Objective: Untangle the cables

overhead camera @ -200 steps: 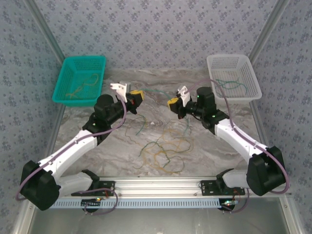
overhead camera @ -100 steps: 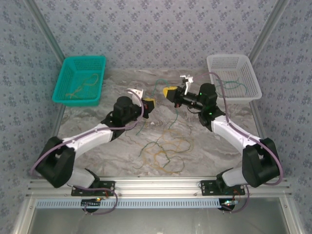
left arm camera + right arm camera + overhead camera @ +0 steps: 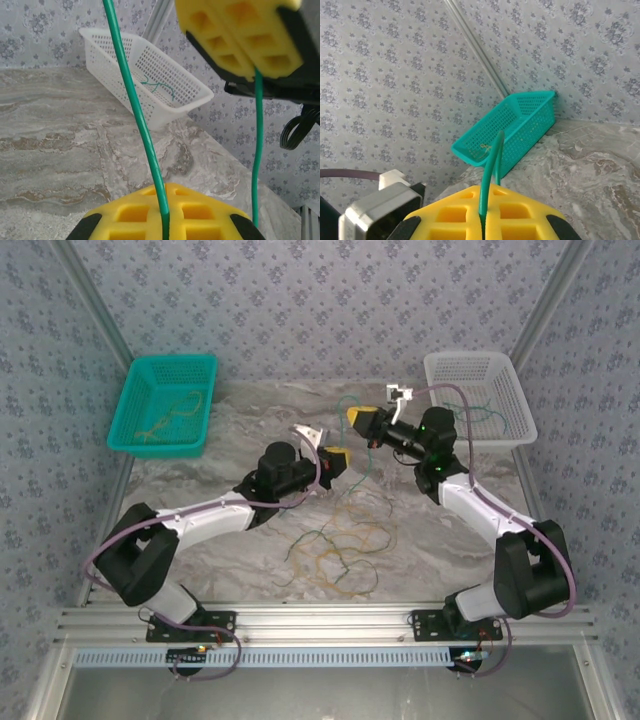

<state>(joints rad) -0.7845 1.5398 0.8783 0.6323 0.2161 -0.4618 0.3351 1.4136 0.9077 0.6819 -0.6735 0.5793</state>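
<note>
One dark green cable [image 3: 340, 412] runs in a slack loop between both grippers above the table's back middle. My left gripper [image 3: 336, 458] is shut on it, and in the left wrist view the strand [image 3: 142, 125] rises from between the yellow pads [image 3: 200, 215]. My right gripper [image 3: 364, 420] is shut on the same cable, which stands up between its pads [image 3: 489, 165]. A loose end [image 3: 257, 150] hangs below the right gripper [image 3: 240, 45]. The remaining green and orange-tan cables [image 3: 335, 545] lie tangled on the marble table in front of both grippers.
A teal basket [image 3: 165, 405] at the back left holds orange-tan strands and also appears in the right wrist view [image 3: 515, 125]. A white basket [image 3: 478, 400] at the back right holds green strands, and its wall [image 3: 150, 75] shows in the left wrist view. Patterned walls enclose the table.
The left arm swung right toward the centre with its gripper still shut. The right gripper rose and moved back, lifting the green cable away from the pile.
</note>
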